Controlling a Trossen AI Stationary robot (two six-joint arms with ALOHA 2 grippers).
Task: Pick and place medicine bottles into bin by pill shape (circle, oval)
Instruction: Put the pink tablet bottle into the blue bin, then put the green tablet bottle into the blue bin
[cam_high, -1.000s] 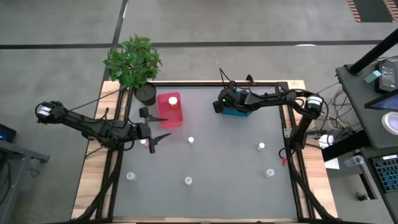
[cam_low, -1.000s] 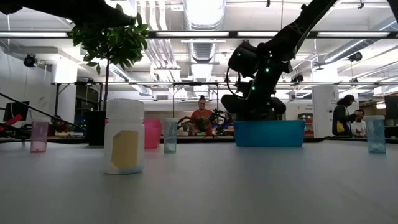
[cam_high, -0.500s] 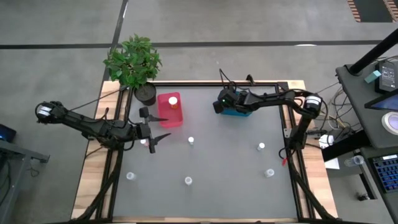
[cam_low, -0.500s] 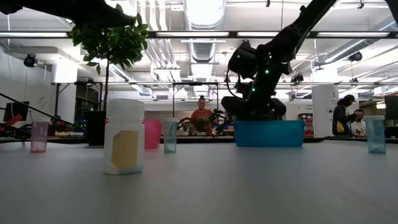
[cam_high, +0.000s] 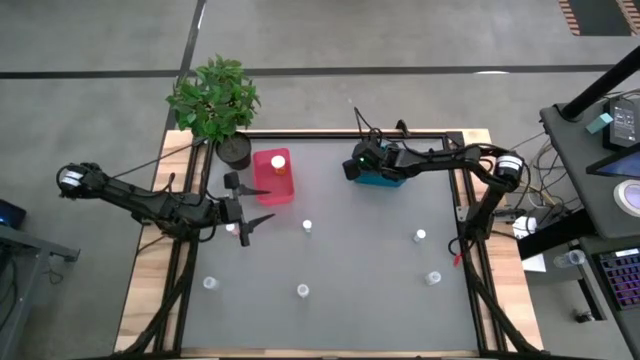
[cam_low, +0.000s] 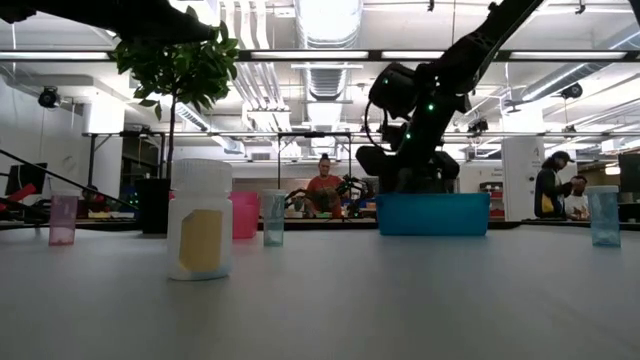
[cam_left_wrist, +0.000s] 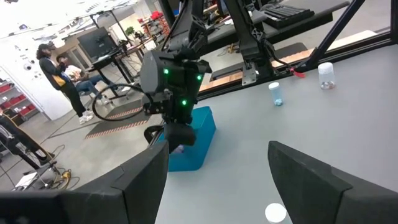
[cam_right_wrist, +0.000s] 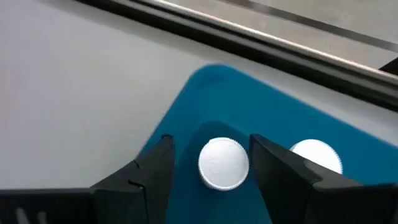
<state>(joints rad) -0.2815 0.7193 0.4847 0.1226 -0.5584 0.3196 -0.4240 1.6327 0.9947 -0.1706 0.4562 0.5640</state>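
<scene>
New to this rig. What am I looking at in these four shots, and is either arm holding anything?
Two robot arms at a table, sorting small white-capped medicine bottles into bins. One camera looks straight down, one sits at table height, one rides each wrist. The right gripper hangs over the teal bin, fingers open around a bottle standing inside beside another one; it looks let go. The left gripper waits open and empty beside the pink bin, which holds one bottle. Loose bottles, such as one mid-table, stand on the grey table. A potted plant sits at a corner.

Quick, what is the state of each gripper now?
Left gripper: open, holding nothing.
Right gripper: open over the teal bin, a white-capped bottle between its fingers, ungripped.
</scene>
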